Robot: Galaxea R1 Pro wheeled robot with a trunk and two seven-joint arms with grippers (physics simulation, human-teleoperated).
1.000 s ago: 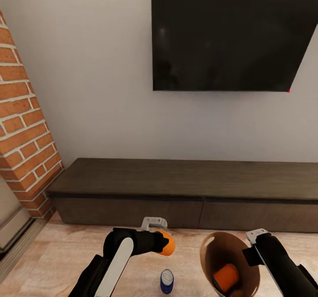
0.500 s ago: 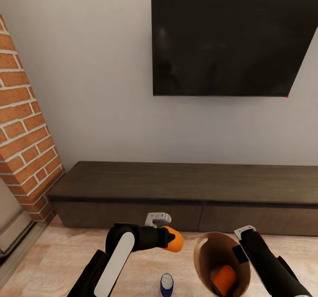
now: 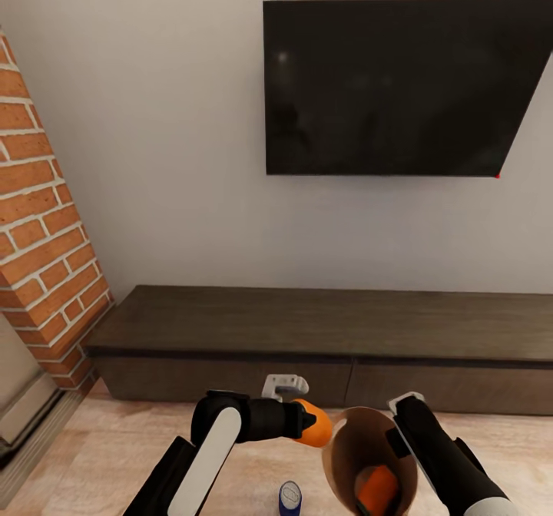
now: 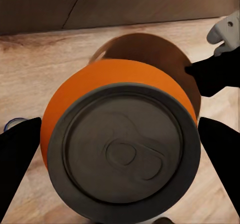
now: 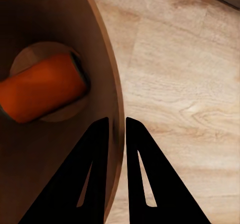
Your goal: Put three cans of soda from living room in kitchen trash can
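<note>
My left gripper (image 3: 313,422) is shut on an orange can of soda (image 3: 316,423), held just left of the tash can's rim; in the left wrist view that can (image 4: 120,146) shows its grey top between the black fingers. The tash can (image 3: 346,454) hangs tilted in the air, its tan inside facing me, with my right gripper (image 3: 401,433) shut on its right rim. The right wrist view shows both fingers (image 5: 95,169) pinching the bin wall (image 5: 107,84). A second orange can (image 3: 376,488) lies inside the bin (image 5: 42,86). A blue can (image 3: 289,496) stands on the floor below.
I am in the living room. A long low dark-wood cabinet (image 3: 330,339) runs along the wall ahead under a black TV (image 3: 399,86). A red brick pillar (image 3: 42,247) stands at the left. Light wood floor (image 3: 115,454) lies between me and the cabinet.
The left gripper carried its orange can rightward to the bin's rim. The right arm brought the bin leftward toward it. The camera tilted up slightly, so the room shifted down.
</note>
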